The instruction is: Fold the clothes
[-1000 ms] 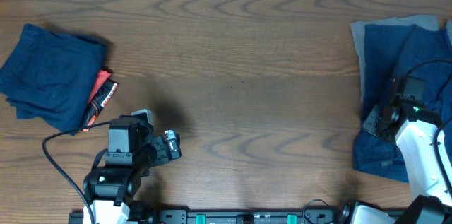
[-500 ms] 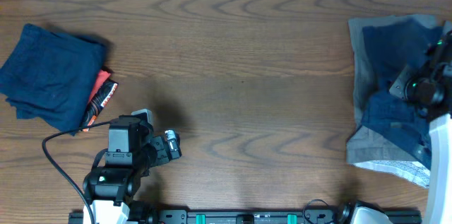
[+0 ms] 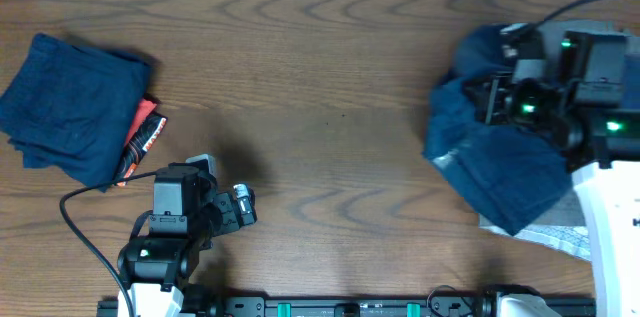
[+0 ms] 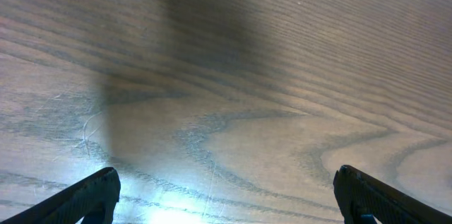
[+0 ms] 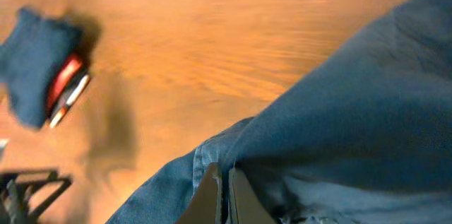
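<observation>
Folded pile: far left of the desk I'm looking at a folded pile (image 3: 70, 107) of dark navy cloth. It's soft and matte, a rough square with rumpled edges, lying flat. My right wrist view catches it too, as a blurred blue lump in the distance.
Striped item: tight against the pile's right edge sits a small orange-and-black striped item (image 3: 145, 137), narrow and partly tucked under the navy cloth.
Desk: the desk (image 3: 330, 77) is brown wood with long wavy grain.
Left gripper: low near the front edge, right of the pile and apart from it, is my left gripper (image 3: 240, 207). On the wrist view the jaws are spread wide, with the black fingertips (image 4: 92, 192) out in the bottom corners. Only wood grain and a dark shadow lie between them.
Cable: a black cable (image 3: 80, 217) loops out to the left from that arm.
Navy garment: over on the right is a navy garment (image 3: 500, 157), bunched into a lumpy mound with deep folds. Its lower part fans out in a broad point toward the front. Up close the weave looks denim-like, with a stitched seam. I can't tell how much of it is off the wood.
Right gripper: my right gripper (image 3: 495, 97) is at the garment's upper part. The jaws are pressed together, pinching a fold of it right by that seam.
Pale cloth: a grey, finely patterned pale cloth (image 3: 560, 239) peeks out beneath the garment's lower right edge.
</observation>
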